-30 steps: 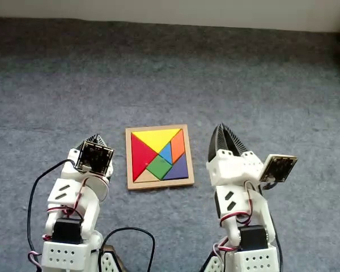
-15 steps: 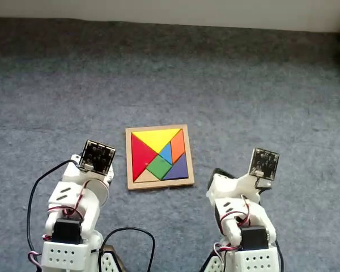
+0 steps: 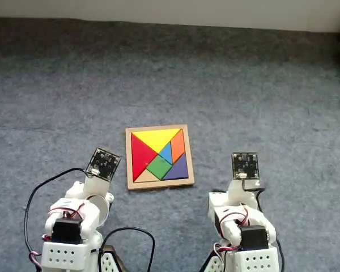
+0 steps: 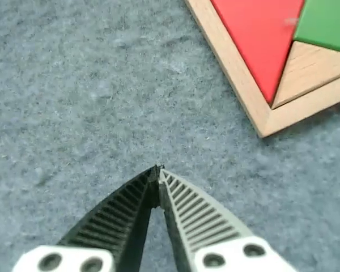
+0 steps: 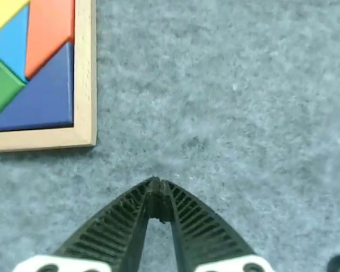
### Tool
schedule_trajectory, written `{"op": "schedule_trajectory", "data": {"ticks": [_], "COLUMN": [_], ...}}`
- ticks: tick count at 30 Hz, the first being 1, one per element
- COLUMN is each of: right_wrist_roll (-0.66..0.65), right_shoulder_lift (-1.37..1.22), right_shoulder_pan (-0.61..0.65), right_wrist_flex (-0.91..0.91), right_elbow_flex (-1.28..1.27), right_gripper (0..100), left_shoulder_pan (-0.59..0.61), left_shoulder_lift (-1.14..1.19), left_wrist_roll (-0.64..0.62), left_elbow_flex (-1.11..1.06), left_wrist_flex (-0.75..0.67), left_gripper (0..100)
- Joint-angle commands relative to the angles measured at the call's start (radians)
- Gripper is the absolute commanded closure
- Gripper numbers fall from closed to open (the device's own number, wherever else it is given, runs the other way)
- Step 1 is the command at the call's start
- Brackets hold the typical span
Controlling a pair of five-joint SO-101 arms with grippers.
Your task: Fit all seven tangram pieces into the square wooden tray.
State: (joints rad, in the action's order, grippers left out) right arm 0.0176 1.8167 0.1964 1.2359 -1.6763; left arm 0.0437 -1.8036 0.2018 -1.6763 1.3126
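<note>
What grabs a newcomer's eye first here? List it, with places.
The square wooden tray lies at the middle of the grey carpet, filled with bright tangram pieces. Beside its two near corners, the left arm and the right arm sit folded low, each with its jaws shut over bare carpet.

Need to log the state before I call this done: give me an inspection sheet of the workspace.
Surface: grey carpet.
Job's things: square wooden tray holds all seven: yellow triangle, red triangle, light blue triangle, orange piece, green square, dark blue triangle, plain wood triangle.
Clutter: nothing seen.
Grippers: left gripper and right gripper over carpet beside the tray's near corners, jaws shut, empty.
Cables: black cable loops by the left arm's base.
Surroundings: pale wall strip along the far edge.
</note>
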Motion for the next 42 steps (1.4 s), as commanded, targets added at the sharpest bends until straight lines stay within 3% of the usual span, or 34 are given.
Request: {"op": "schedule_trajectory", "data": {"ticks": [1,6,42], "right_wrist_roll": [-0.018,-0.02,-0.02], "right_shoulder_lift": [0.021,0.021,0.021], "right_shoulder_pan": [-0.013,-0.013,-0.013], "right_wrist_flex": [0.016,0.016,0.016], "right_elbow_flex": [-0.122,-0.122,-0.122], "right_gripper": [99.3,99.3,99.3], "left_shoulder_pan": [0.108,0.183,0.183], "left_shoulder_lift": [-0.01,-0.01,-0.012], "left_wrist_roll": [-0.003,-0.006,-0.006], "left_elbow_flex": [-0.019,-0.019,-0.019], "left_wrist_flex": [0.006,0.006,0.009], "left_gripper": [98,98,98]}}
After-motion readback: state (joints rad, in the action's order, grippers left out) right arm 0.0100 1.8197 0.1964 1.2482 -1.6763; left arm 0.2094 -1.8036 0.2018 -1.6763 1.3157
